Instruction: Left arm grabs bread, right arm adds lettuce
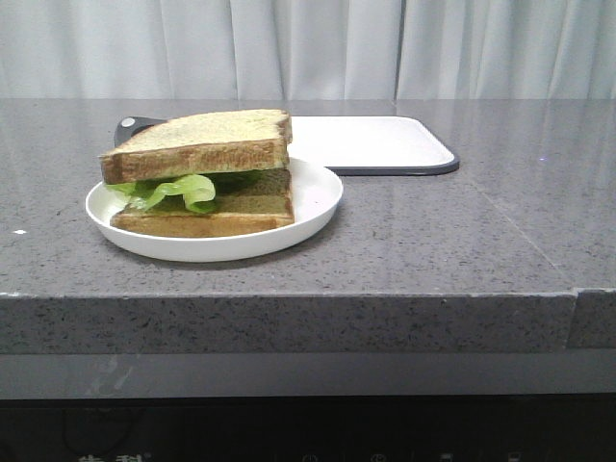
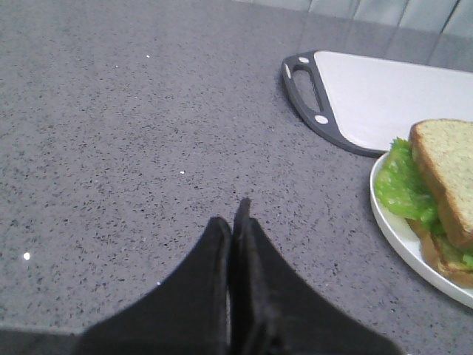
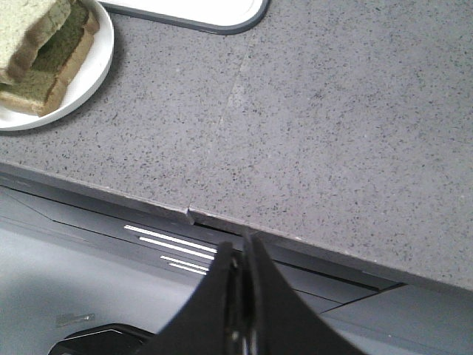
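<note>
A thick bread slice (image 1: 202,142) lies on top of a green lettuce leaf (image 1: 173,190), which rests on a thinner slice (image 1: 207,214) on a white plate (image 1: 318,197). The stack also shows in the left wrist view, with the bread (image 2: 447,174) over the lettuce (image 2: 403,188), and in the right wrist view (image 3: 37,37). My left gripper (image 2: 235,218) is shut and empty over bare counter, away from the plate. My right gripper (image 3: 242,248) is shut and empty, off the counter's front edge. Neither arm shows in the front view.
A white cutting board with a dark rim (image 1: 371,144) lies behind and right of the plate; its handle end (image 2: 307,89) shows in the left wrist view. The grey speckled counter (image 1: 462,231) ends at a front edge (image 3: 295,240).
</note>
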Controlling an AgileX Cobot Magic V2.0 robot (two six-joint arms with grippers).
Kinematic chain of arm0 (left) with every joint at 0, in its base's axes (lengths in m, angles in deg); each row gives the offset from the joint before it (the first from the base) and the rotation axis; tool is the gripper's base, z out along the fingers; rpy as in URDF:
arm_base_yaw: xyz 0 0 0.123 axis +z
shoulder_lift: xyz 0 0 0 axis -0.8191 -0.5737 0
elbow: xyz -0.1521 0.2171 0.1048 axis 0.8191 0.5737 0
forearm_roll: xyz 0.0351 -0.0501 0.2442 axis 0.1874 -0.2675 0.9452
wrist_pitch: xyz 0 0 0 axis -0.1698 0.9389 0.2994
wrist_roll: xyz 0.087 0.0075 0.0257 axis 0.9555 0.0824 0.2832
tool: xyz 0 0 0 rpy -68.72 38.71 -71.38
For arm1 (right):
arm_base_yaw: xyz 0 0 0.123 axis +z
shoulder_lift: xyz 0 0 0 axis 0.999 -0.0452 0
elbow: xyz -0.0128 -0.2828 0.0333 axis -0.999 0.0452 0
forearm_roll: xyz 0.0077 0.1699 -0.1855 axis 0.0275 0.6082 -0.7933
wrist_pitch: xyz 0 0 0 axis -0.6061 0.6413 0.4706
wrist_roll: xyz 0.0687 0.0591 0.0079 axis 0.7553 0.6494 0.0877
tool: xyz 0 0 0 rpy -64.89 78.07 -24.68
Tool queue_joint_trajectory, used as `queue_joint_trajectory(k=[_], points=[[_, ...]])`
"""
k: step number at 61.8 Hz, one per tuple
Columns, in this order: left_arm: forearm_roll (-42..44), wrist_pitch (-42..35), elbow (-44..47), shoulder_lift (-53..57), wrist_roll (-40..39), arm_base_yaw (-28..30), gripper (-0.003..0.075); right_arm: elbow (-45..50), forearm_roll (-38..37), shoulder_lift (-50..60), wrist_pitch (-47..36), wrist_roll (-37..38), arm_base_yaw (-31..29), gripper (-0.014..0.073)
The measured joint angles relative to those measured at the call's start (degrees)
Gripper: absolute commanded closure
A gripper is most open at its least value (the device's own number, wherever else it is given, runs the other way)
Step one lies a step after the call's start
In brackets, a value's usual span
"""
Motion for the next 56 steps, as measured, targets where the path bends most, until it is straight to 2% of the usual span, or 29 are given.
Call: queue_joint_trajectory(k=[13,28,43,56], points=[[-1.57,-7.94,12.32,11.56,0.0,3.11,0.0741,0.04,0.0,0.0,0.0,0.0,0.0,0.0711],[-1.71,-12.47,19.5,18.33,0.0,3.47,0.0741,0.04,0.0,0.0,0.0,0.0,0.0,0.0711],[0.54,-17.41,19.94,18.33,-0.09,3.47,0.0741,0.04,0.0,0.0,0.0,0.0,0.0,0.0711],[1.83,-18.69,19.94,18.33,-0.09,3.47,0.0741,0.04,0.0,0.0,0.0,0.0,0.0,0.0711]])
